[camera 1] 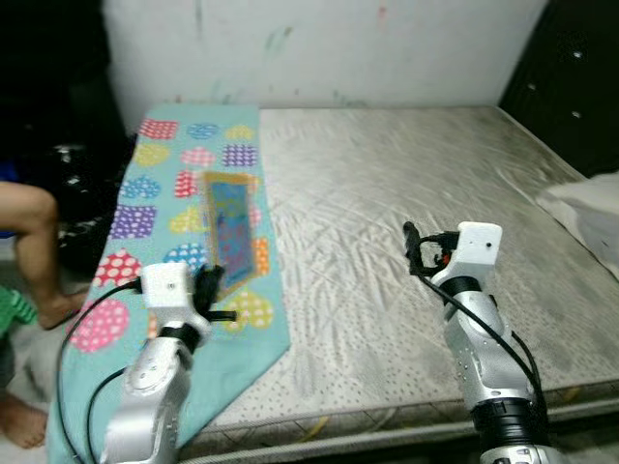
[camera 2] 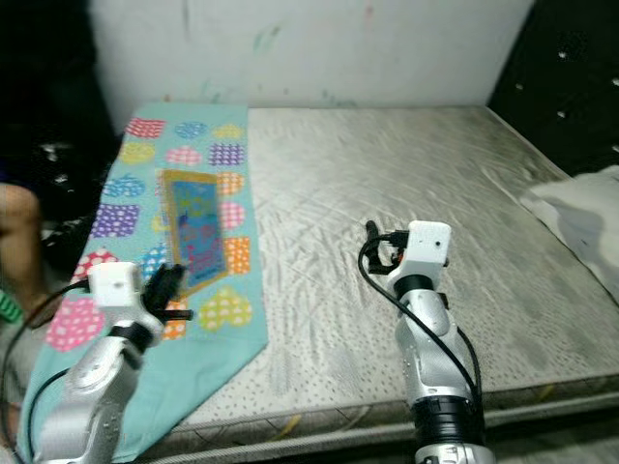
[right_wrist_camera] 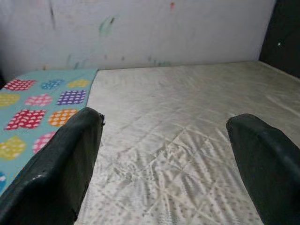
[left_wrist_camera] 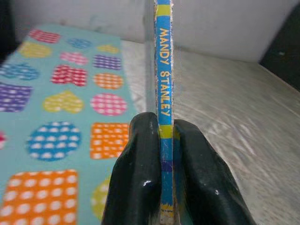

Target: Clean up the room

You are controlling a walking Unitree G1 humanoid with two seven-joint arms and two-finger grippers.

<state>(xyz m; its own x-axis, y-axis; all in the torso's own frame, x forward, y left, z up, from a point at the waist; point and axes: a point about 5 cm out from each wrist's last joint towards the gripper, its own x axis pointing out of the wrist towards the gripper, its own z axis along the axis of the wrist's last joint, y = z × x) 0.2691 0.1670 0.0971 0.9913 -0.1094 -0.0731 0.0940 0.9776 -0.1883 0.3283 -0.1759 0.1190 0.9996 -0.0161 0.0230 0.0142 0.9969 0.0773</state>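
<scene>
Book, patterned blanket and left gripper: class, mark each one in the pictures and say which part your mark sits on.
book (left_wrist_camera: 163, 70): left wrist view, on its blue spine.
patterned blanket (camera 1: 145, 188): left eye view, on a bare stretch of heart print.
left gripper (left_wrist_camera: 165, 154): left wrist view, between the fingertips clamping the book.

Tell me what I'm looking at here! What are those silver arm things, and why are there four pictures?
Those are the two arms of a walking robot that tidies rooms. Two pictures come from cameras in its head, looking down at a bare mattress. The other two come from small cameras on its wrists, looking along its black fingers. On the mattress's left side lies a turquoise cloth with colourful spotted hearts. The left gripper pinches a thin picture book by its edge; its wrist camera shows the spine, reading "MANDY STANLEY". The right gripper hovers over the mattress with its fingers wide apart, holding nothing. At the far left you can see a person's leg.
</scene>
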